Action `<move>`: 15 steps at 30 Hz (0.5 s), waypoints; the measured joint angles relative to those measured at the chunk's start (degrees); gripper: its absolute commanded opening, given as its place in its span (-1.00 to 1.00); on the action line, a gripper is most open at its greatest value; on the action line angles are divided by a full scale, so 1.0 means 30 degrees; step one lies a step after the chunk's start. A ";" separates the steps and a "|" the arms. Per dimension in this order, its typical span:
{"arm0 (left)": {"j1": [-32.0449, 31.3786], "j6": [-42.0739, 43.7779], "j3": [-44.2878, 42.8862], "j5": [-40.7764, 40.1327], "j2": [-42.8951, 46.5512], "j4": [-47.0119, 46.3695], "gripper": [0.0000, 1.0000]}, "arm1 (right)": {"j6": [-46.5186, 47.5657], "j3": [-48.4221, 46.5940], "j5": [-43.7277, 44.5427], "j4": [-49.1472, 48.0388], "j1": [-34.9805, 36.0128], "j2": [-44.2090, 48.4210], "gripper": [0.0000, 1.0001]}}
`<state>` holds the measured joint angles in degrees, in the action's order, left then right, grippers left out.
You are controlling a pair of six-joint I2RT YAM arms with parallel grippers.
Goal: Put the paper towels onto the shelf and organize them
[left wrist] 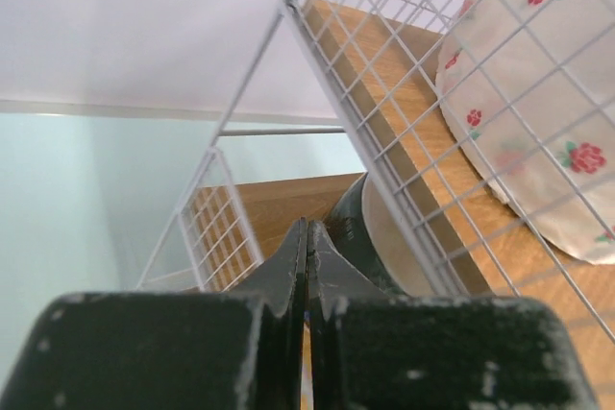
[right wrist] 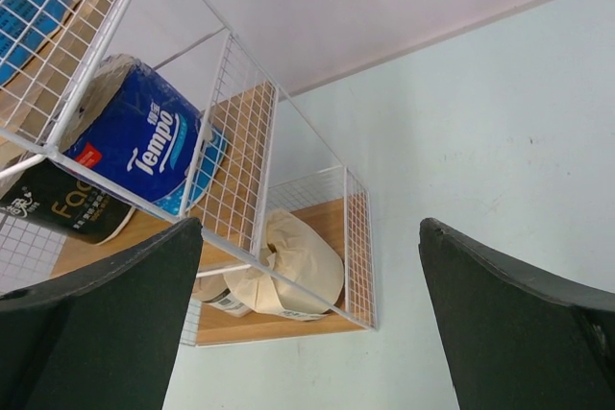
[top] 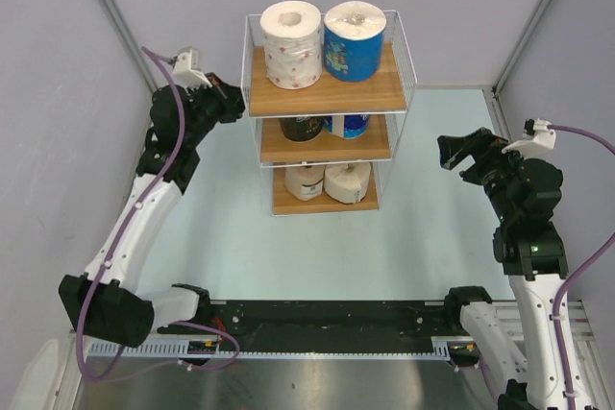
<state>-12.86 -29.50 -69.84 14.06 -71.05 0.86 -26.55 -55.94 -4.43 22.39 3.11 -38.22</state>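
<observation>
Left black two-finger gripper: jaws pressed flat together, nothing between. Left white-and-black arm stretched forward, wrist bent inward. Right black two-finger gripper: jaws wide apart, empty. Right white-and-black arm raised, wrist turned inward.

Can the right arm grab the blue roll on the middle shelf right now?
Probably not straight in. The right end effector is open, but it faces the side of the shelf, where wire mesh stands between it and the blue roll. Coming round to the front looks freer.
</observation>
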 measured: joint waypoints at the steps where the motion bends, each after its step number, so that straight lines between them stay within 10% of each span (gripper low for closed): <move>1: 0.0095 0.0022 0.0109 -0.0182 0.0321 0.0197 -0.99 | 0.0015 0.0000 0.0029 -0.0007 -0.0007 -0.0036 0.99; 10: 0.1027 0.0991 0.0889 -0.2521 0.4138 0.3060 -0.99 | -0.0080 -0.0444 0.0801 -0.1035 -0.0423 -0.1144 0.97; 15: 0.1100 0.1770 -0.0903 -0.3337 0.5020 0.4852 -0.99 | -0.0138 -0.2404 0.1559 -0.2688 -0.0729 -0.3366 0.61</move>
<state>-9.56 -24.18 -72.55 4.05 -55.99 15.42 -26.96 -63.16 0.25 14.33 0.93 -48.31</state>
